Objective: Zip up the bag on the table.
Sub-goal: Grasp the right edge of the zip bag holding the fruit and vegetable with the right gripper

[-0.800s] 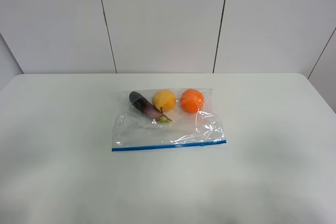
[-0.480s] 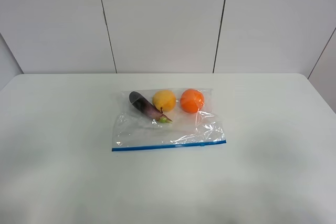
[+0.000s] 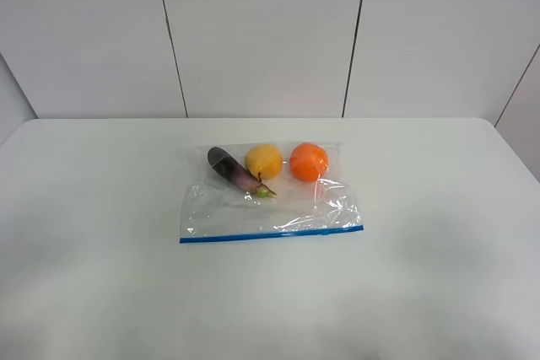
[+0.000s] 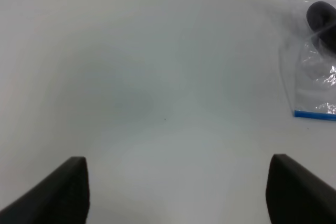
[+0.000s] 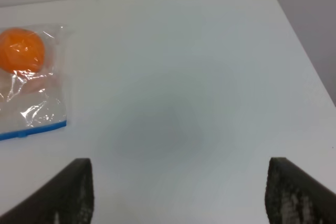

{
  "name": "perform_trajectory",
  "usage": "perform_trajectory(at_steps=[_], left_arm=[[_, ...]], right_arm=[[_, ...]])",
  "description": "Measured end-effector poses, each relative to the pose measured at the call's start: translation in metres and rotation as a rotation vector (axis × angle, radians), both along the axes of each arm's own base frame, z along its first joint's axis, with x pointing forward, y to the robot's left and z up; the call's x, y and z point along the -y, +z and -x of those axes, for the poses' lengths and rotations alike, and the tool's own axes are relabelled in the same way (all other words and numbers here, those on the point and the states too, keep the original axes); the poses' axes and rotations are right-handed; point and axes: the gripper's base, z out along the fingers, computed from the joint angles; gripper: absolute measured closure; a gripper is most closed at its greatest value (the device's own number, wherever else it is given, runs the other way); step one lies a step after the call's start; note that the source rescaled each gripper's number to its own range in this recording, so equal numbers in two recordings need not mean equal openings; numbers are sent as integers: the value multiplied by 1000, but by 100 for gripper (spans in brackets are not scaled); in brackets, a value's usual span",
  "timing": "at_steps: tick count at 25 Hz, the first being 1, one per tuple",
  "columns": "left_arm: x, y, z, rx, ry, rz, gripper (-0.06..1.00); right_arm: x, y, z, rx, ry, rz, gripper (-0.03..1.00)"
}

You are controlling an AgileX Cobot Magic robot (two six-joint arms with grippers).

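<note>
Zero progress yet by the look of it: your left gripper (image 4: 177, 184) and right gripper (image 5: 179, 184) hang with jaws wide apart, well off the bag (image 3: 270, 200), zipper (image 3: 270, 234) untouched.

Bag (image 4: 312, 72) fully in frame and sharp in the head view

bright even light, soft shadows, wrist views slightly blurred
</note>
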Motion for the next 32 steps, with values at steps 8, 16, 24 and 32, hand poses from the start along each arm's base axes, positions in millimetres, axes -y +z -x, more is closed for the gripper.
perform_trajectory(at_steps=[8, 16, 24, 32], left_arm=[[0, 0, 0, 0, 0, 0, -6], [0, 0, 0, 0, 0, 0, -6], [0, 0, 0, 0, 0, 0, -6], [0, 0, 0, 0, 0, 0, -6]], right_arm=[[-2, 1, -1, 16, 17, -23, -1], [-3, 1, -2, 10, 25, -35, -1], [-3, 6, -35, -89, 40, -85, -1], [0, 33, -73, -75, 42, -82, -1]])
